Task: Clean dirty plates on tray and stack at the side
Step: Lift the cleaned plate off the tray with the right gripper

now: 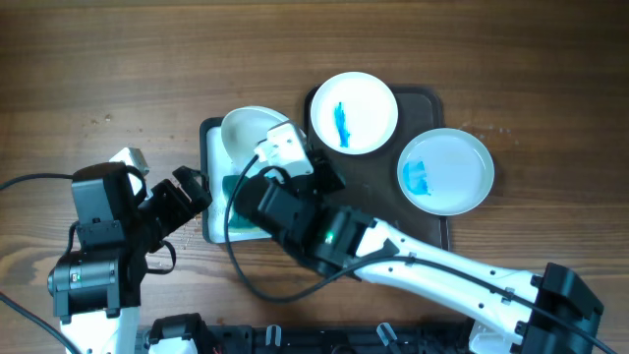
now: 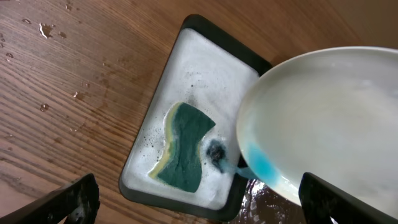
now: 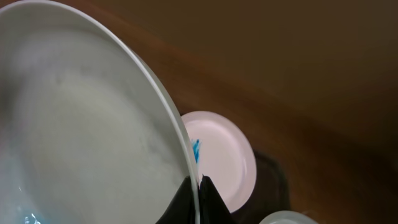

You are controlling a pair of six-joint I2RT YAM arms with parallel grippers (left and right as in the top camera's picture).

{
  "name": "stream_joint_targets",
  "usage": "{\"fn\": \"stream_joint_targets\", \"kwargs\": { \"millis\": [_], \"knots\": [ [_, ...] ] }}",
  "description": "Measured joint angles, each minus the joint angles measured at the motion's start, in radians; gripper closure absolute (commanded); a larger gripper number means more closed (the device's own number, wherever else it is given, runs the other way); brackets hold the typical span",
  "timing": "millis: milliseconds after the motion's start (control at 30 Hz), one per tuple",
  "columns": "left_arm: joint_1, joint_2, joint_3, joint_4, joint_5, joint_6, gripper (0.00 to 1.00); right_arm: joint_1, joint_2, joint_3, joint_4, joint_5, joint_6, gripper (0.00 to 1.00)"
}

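While the right gripper [image 3: 198,198] pinches its rim between closed fingers, one white plate [image 1: 248,130] hangs tilted above the soapy basin [image 2: 193,68], blue water trailing from its lower edge. Two more plates lie flat on the dark brown tray [image 1: 378,192]: the streaked plate [image 1: 354,111] at its far-left corner, the smeared plate [image 1: 445,172] overlapping its right rim. A green sponge [image 2: 183,146] lies in the basin's suds. Just beside the basin, the left gripper [image 1: 189,200] has its fingers spread wide, holding nothing. Water drops dot the wood tabletop [image 2: 62,81].
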Motion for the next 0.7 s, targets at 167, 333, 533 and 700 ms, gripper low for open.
{"fn": "stream_joint_targets", "kwargs": {
  "millis": [167, 333, 533, 700],
  "knots": [
    [0.000, 0.000, 0.000, 0.000, 0.000, 0.000, 0.00, 0.071, 0.000, 0.000, 0.104, 0.151, -0.140, 0.96],
    [0.000, 0.000, 0.000, 0.000, 0.000, 0.000, 0.00, 0.101, -0.001, 0.000, 0.215, 0.245, -0.266, 0.96],
    [0.000, 0.000, 0.000, 0.000, 0.000, 0.000, 0.00, 0.111, -0.001, 0.000, 0.323, 0.315, -0.395, 0.95],
    [0.000, 0.000, 0.000, 0.000, 0.000, 0.000, 0.00, 0.114, -0.001, 0.000, 0.354, 0.341, -0.462, 0.96]
  ]
}}
